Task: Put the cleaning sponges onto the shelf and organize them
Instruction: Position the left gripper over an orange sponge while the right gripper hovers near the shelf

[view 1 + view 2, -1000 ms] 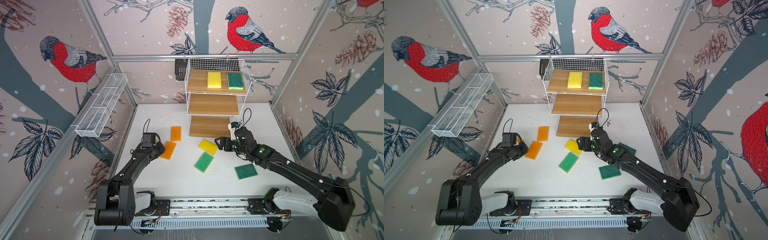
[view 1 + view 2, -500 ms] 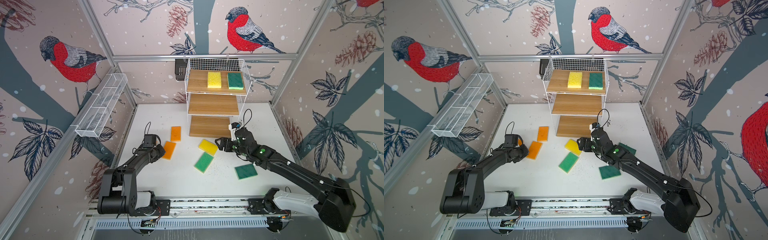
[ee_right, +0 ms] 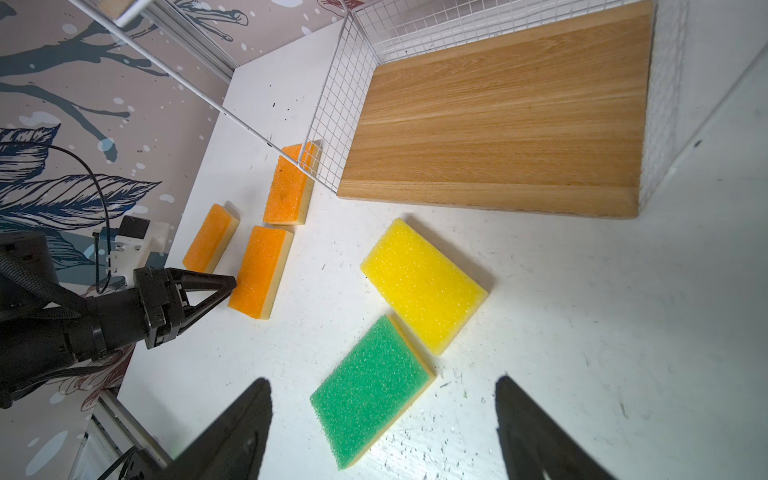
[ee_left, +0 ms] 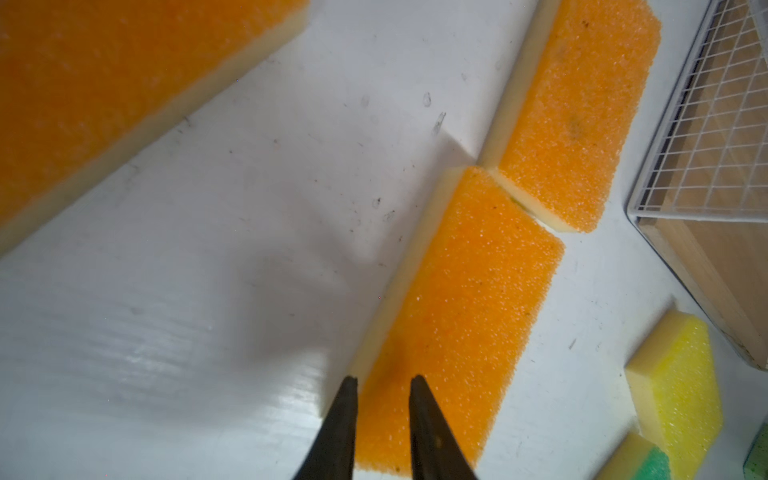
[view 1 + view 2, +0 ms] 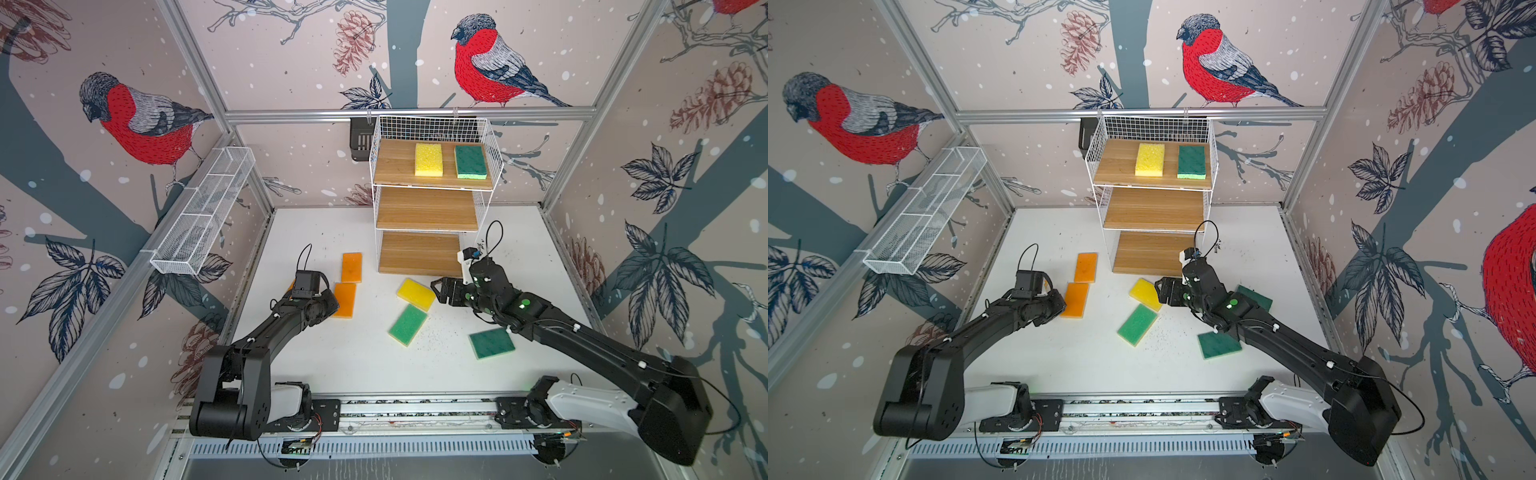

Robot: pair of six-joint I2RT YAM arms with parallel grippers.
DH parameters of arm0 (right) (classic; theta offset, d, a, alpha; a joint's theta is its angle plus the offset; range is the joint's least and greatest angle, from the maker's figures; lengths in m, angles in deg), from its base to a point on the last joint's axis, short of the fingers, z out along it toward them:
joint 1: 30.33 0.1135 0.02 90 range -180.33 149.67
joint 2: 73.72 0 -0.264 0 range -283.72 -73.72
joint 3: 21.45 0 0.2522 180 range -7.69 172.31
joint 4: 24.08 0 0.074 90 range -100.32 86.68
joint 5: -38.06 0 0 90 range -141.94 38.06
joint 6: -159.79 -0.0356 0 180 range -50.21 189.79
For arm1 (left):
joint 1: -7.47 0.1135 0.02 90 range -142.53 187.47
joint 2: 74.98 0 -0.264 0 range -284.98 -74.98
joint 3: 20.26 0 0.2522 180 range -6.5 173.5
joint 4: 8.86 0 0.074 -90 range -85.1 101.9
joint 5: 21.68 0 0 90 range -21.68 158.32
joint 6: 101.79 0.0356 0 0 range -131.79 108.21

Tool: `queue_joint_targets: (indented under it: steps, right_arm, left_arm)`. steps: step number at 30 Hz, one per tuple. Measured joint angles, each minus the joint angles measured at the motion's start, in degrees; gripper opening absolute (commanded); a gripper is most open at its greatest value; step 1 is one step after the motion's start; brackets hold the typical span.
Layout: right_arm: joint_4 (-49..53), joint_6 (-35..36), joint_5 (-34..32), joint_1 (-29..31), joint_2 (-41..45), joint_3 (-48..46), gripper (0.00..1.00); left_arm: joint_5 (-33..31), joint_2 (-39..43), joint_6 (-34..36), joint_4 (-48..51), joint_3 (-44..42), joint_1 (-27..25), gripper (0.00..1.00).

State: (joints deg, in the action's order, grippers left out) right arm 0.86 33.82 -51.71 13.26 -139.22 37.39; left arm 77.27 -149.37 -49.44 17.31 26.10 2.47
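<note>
- Your left jaws sit nearly together over the near end of the orange sponge (image 5: 345, 300) on the bench (image 5: 357, 365), holding nothing
- It should be light, squashy foam: pinch across its narrow sides
- Your right jaws stand wide apart beside the yellow sponge (image 5: 415, 294), near the shelf (image 5: 428, 210)

Shelf and sponge layout.

The shelf (image 5: 432, 124) is located at upper centre of both top views, with sponge 1 (image 5: 429, 159) and sponge 2 (image 5: 470, 161) laid side by side on its top board (image 5: 395, 166). Sponge 3 (image 5: 351, 267) and sponge 4 (image 5: 345, 300) are set end to end left of the bottom board (image 5: 415, 253); sponge 5 (image 3: 210, 237) is placed further left, under the left arm (image 5: 282, 324). Sponge 6 (image 5: 415, 294) and sponge 7 (image 5: 408, 324) are placed below that board, sponge 8 (image 5: 491, 343) lower right of them, sponge 9 (image 5: 1255, 296) behind the right arm (image 5: 1266, 332).
</note>
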Motion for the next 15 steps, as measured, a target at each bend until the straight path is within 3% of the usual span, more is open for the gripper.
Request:
queue_joint_targets:
  steps: [10, 15]
  right_arm:
    - [0.0, -0.1, 0.0, 0.0, 0.5, -0.7, 0.84]
    - [-0.1, -0.1, 0.0, 0.0, 0.9, -0.9, 0.84]
  left_arm:
    - [2.9, 0.6, 0.4, 0.7, 0.2, -1.5, 0.31]
    - [2.9, 1.0, 1.5, 2.0, 1.4, -3.8, 0.55]
